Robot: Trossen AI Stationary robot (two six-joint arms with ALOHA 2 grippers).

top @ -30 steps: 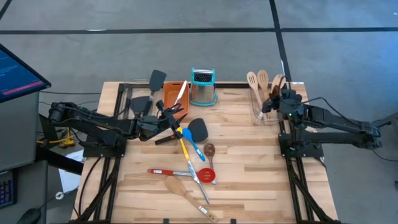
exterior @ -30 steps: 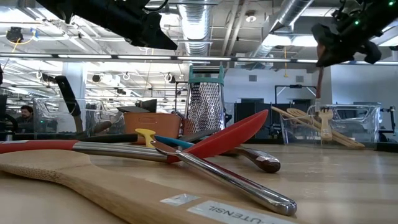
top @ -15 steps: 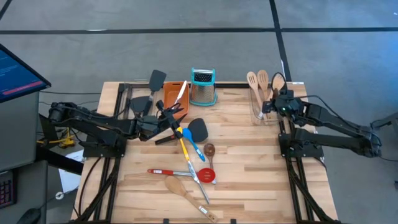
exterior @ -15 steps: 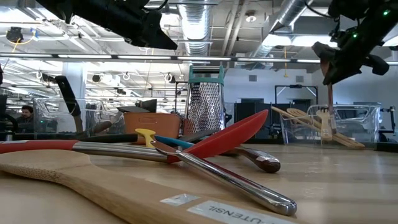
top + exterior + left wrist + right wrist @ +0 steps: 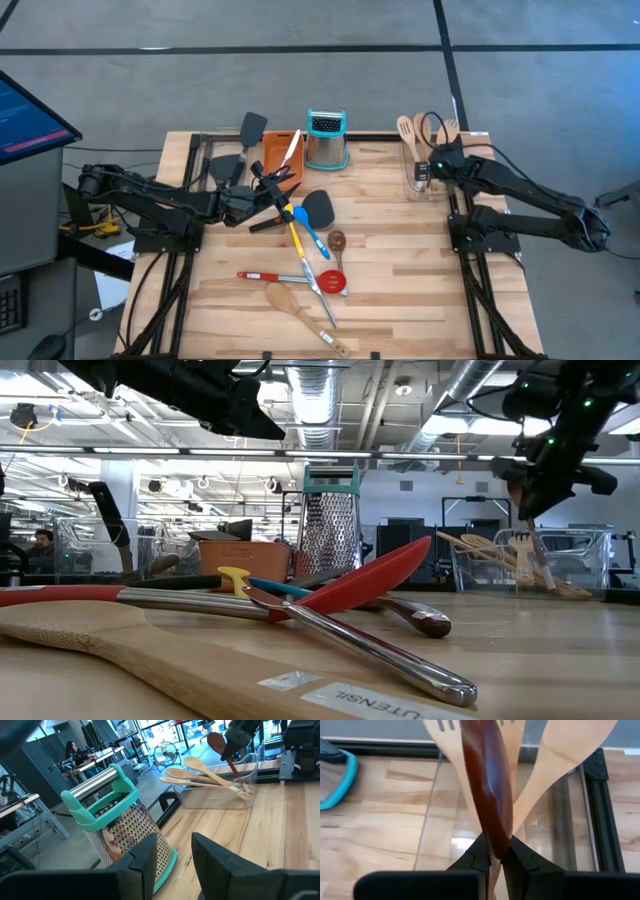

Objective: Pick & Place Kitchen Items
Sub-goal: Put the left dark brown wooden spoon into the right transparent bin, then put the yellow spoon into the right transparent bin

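Note:
My right gripper is shut on a dark brown wooden spoon over the clear container at the table's far right. Pale wooden spoons and slotted spatulas lean in that container, their heads over its far rim. My left gripper hangs open and holds nothing above the table's left centre, beside the orange tray. Loose utensils lie mid-table: a black turner, a yellow spoon, a blue spoon, a red spoon and a wooden spoon. My right gripper pinches the dark spoon between its two fingers at the neck, where the bowl narrows into the handle. The fingers slant down from the table's right side. The bowl stands above the fingers, and the handle hangs slanted into the clear container.
The steel box grater with a teal top stands at the far centre. Two black turners lie at the far left by a rack. A steel-handled tool and a wooden handle lie near the front edge.
My right gripper has sunk toward the clear container and tipped further down, carrying the dark spoon. The spoon's handle has gone from upright to slanted and reaches lower into the container.

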